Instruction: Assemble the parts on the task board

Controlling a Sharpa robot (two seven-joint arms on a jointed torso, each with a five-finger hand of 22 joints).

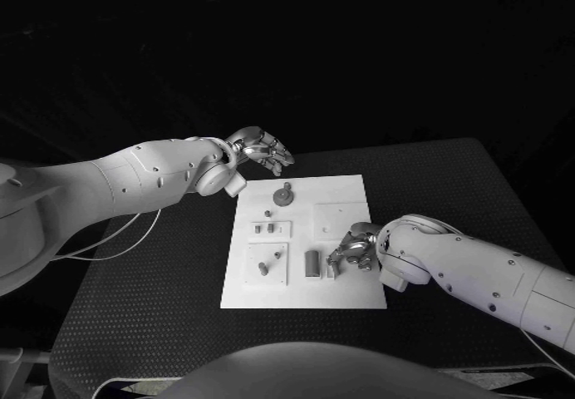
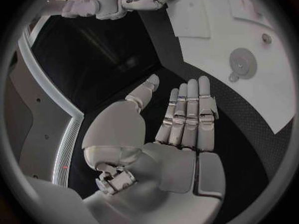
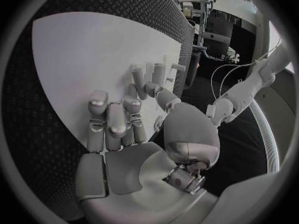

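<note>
The left hand point(image 1: 260, 151) hangs over the black table point(image 1: 144, 316) just beyond the far left corner of the task board point(image 1: 341, 195), its fingers point(image 2: 187, 109) stretched out straight, side by side, with the thumb set apart, holding nothing. The white board lies in the middle of the table. On it, from the left: a small peg part point(image 1: 263, 268) on a raised square near the front, two small pieces point(image 1: 268, 227) in the middle, a round disc part point(image 1: 282, 196) toward the far edge, and an upright block part point(image 1: 312, 263) near the front. The right hand point(image 1: 355, 248) rests over the board's right side just beside that block, fingers point(image 3: 115, 122) curled down toward the surface; whether they pinch anything cannot be told. No writing or label is legible anywhere.
</note>
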